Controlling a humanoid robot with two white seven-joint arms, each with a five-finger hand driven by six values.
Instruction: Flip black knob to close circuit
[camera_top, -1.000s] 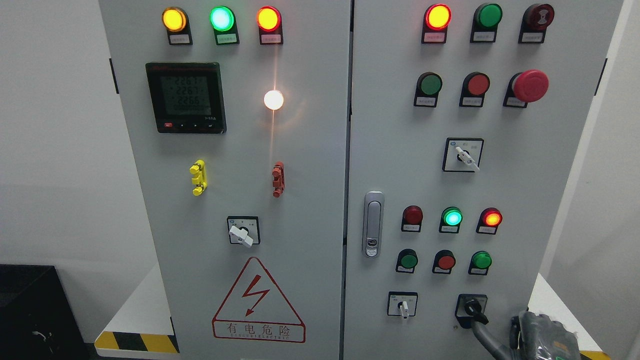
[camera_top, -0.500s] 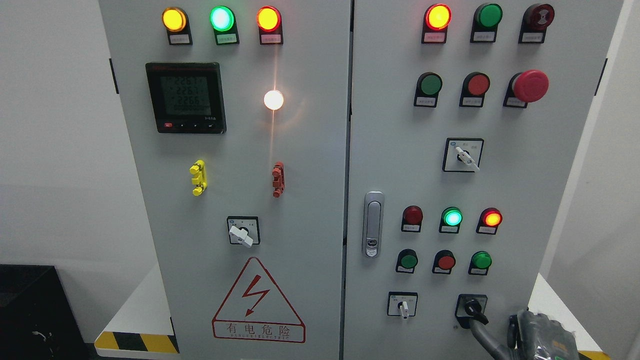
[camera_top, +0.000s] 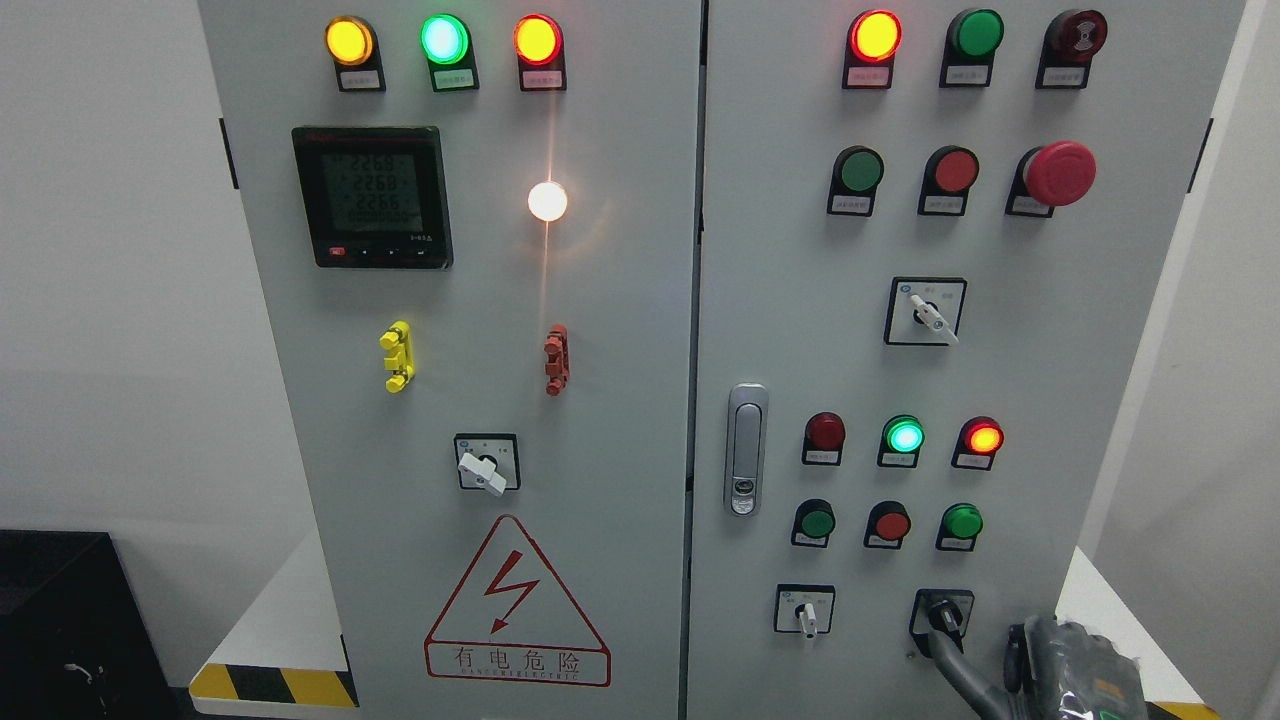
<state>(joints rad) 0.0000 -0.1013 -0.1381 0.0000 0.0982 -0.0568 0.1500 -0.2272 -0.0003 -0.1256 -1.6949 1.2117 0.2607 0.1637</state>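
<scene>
Now my right hand (camera_top: 1010, 665) is at the lower right of the cabinet (camera_top: 620, 330), one finger (camera_top: 955, 655) touching the black knob (camera_top: 940, 613); whether it pinches, I cannot tell. The flip is started, I think, but not finished.

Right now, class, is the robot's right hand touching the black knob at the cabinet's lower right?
Touching. The head view shows a dark finger of the right hand lying against the black knob, with no gap between them.
</scene>
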